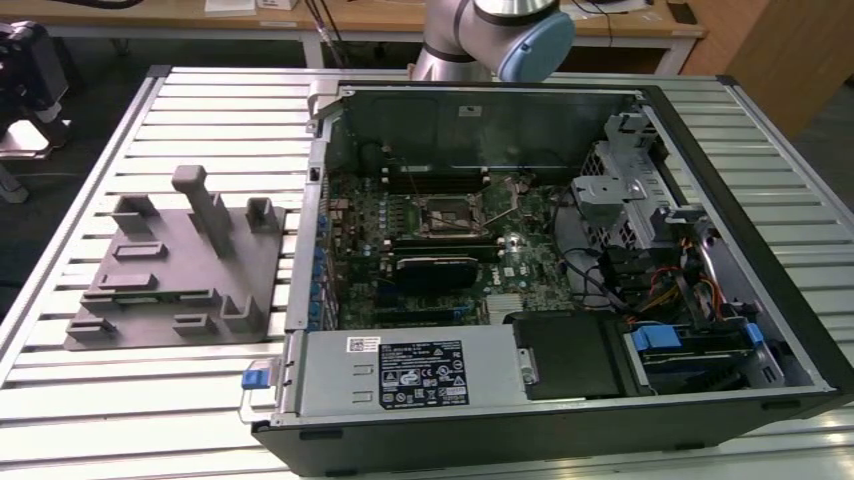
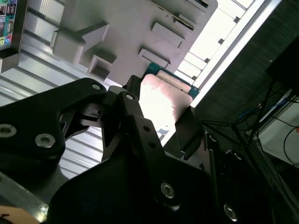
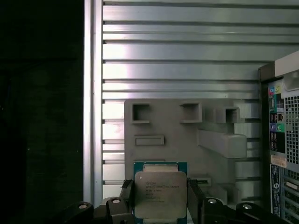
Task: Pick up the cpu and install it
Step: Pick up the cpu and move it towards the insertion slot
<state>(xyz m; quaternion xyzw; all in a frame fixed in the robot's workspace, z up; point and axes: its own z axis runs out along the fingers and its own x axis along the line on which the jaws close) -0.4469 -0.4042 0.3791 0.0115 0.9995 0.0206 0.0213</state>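
Black pincer (image 3: pixel 160 201) clamps flat square silver-topped cpu (image 3: pixel 160 190); grey moulded fixture (image 3: pixel 177 140) behind.

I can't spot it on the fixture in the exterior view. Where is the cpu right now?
In both wrist views the cpu sits clamped in the gripper, held above the grey fixture.

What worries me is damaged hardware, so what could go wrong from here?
1. The claw holds the cpu only by two opposite edges above the grey fixture; a slip or tilt could drop it.
2. The socket sits low inside the open case, among cables and a drive cage; the claw might catch on them, or a skewed placement could harm the socket.
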